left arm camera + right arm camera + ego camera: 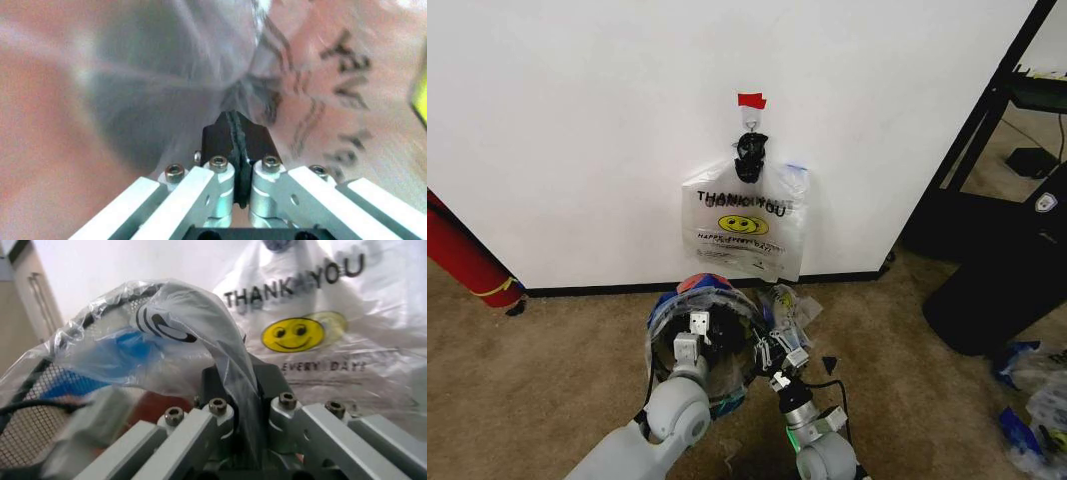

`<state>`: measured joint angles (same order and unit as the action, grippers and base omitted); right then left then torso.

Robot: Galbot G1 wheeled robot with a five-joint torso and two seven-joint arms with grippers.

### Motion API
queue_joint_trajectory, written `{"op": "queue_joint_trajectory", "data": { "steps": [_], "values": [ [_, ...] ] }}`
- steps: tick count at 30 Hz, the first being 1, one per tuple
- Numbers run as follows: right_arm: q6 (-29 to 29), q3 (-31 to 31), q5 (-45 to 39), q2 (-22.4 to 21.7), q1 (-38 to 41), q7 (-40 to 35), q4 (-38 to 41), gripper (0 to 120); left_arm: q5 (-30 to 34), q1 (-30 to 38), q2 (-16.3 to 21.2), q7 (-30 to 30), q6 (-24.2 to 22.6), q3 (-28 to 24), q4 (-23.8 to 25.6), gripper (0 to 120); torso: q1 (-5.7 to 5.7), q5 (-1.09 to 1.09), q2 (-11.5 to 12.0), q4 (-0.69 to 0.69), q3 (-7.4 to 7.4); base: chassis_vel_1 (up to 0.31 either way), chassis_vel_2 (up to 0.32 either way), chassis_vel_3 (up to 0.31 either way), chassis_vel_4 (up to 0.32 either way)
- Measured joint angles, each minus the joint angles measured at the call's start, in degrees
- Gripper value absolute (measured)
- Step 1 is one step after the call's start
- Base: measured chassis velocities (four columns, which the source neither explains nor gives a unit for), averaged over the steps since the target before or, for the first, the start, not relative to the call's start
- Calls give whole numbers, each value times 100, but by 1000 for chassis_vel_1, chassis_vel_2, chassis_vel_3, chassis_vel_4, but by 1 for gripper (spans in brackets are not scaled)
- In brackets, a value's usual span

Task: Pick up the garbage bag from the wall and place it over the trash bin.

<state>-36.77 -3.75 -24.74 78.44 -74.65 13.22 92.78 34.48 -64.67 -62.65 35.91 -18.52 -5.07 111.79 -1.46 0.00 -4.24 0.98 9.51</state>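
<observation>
The trash bin [727, 345] stands on the carpet just below the wall [577, 120]; its black mesh [40, 390] shows in the right wrist view. The garbage bag [667, 315], see-through with blue patches, is draped around the bin's rim. My left gripper [697, 328] is at the bin's mouth, shut on the bag's film [167, 75]. My right gripper [774, 357] is at the bin's right side, shut on a strip of the bag [133, 345] that runs between its fingers.
A THANK YOU bag with a yellow smiley [747, 225] hangs from the hook [749, 118] under red tape [751, 100]. A red cylinder [462, 250] leans at left. A black cabinet [987, 130], a dark object [997, 290] and loose bags [1032, 400] are at right.
</observation>
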Motion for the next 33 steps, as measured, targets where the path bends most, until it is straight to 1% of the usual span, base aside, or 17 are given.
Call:
{"op": "queue_joint_trajectory", "data": {
  "steps": [3,7,10,16,21,22,23,27,33],
  "values": [
    [93,12,-164,10,24,-177,-6,1,-113,-249,88,-116,-8,21,207,0,0,0,0,-1,0,0,0,0,0],
    [166,36,-327,15,29,-226,-4,1,-324,-360,94,-221,86,49,308,0,0,0,0,0,0,0,0,0,0],
    [183,51,-331,31,20,-228,-9,1,-598,-324,22,-263,289,92,271,0,0,0,0,0,0,0,0,0,0],
    [212,114,-327,65,-2,-235,-39,1,-895,-240,-22,-366,497,121,130,0,0,0,0,0,0,0,0,0,0],
    [218,200,-289,87,-43,-215,-58,1,-1287,-42,-176,-296,584,99,-208,0,0,0,0,0,0,0,0,0,0],
    [219,216,-288,85,-62,-179,-34,1,-1415,58,-232,-219,595,90,-371,0,0,0,0,0,0,0,0,0,0],
    [219,216,-288,85,-62,-179,-34,1,-1415,58,-232,-219,595,90,-371,0,0,0,0,0,0,0,0,0,0],
    [219,240,-257,47,-131,-29,86,1,-1699,324,-303,-57,662,104,-801,0,0,0,0,0,0,0,0,0,0],
    [202,237,-226,30,-171,39,113,1,-1757,454,-303,23,714,135,-987,0,0,-1,0,-1,0,0,0,0,0]
  ]
}}
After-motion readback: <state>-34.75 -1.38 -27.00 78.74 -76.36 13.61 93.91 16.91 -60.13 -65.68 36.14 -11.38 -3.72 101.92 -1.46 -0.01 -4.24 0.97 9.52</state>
